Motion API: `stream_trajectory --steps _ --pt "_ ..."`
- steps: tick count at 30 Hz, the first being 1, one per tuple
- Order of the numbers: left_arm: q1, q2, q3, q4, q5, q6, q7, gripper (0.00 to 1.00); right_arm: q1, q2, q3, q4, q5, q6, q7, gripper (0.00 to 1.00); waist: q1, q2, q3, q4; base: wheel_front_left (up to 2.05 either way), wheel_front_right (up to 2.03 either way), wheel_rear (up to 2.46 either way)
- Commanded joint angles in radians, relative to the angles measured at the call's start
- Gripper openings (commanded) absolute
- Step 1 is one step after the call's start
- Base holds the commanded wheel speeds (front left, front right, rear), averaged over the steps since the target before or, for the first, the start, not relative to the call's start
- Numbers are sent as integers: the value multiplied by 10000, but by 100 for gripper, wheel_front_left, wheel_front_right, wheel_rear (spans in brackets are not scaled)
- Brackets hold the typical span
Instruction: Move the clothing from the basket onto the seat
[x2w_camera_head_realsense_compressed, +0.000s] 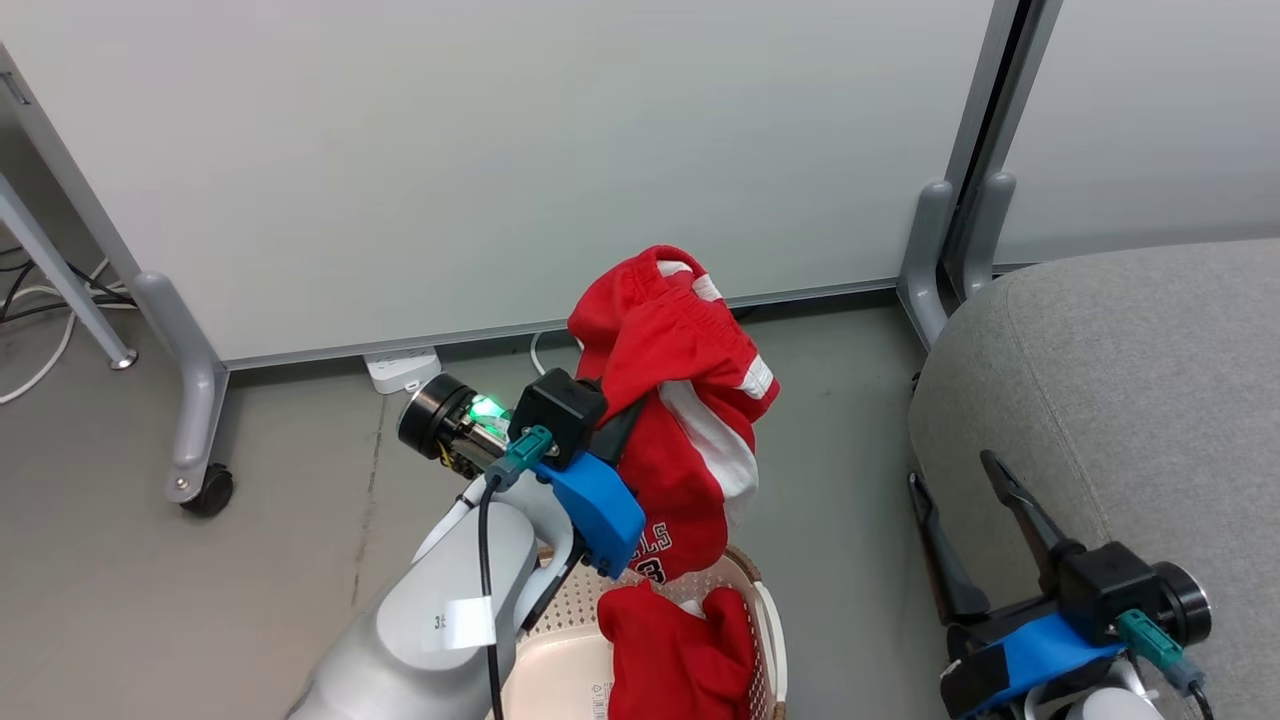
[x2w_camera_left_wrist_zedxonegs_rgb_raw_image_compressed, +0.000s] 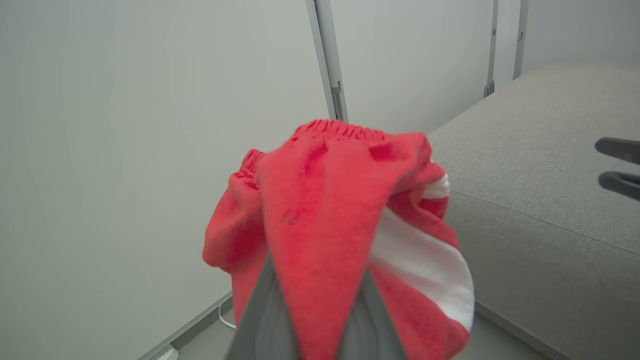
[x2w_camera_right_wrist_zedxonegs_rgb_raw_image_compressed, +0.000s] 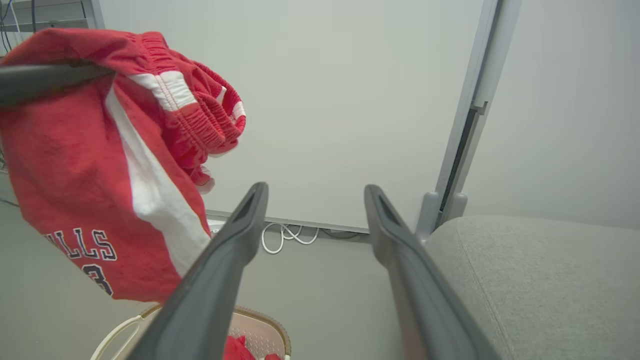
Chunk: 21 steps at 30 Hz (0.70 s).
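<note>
Left gripper (x2w_camera_head_realsense_compressed: 640, 405), head view: jaws pinched shut on red garment (x2w_camera_head_realsense_compressed: 700, 420) with white stripes, held up above basket (x2w_camera_head_realsense_compressed: 768, 620); its hem hangs just over the rim. Second red piece (x2w_camera_head_realsense_compressed: 680, 655) lies inside basket. Right gripper (x2w_camera_head_realsense_compressed: 950, 467) spread wide, empty, at near edge of grey seat (x2w_camera_head_realsense_compressed: 1120, 380).
Left wrist view: cloth clamped between both fingers and bunched over them; seat to the right, partition panel (x2w_camera_left_wrist_zedxonegs_rgb_raw_image_compressed: 125, 125) behind.
Right wrist view: fingers wide apart, nothing between; garment hangs upper left, basket below it, seat lower right.
</note>
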Motion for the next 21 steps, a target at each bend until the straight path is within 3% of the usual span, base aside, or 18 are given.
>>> stream_trajectory --steps 1,21 --pt "104 22 2 -45 18 -17 -47 0 78 -85 118 28 93 1 -35 100 1 -1 -4 19 0 0 0" --pt "-255 -111 -380 -232 134 -84 -48 0 -2263 -721 3858 1205 928 1 -35 100 1 -1 262 519 0 0 0"
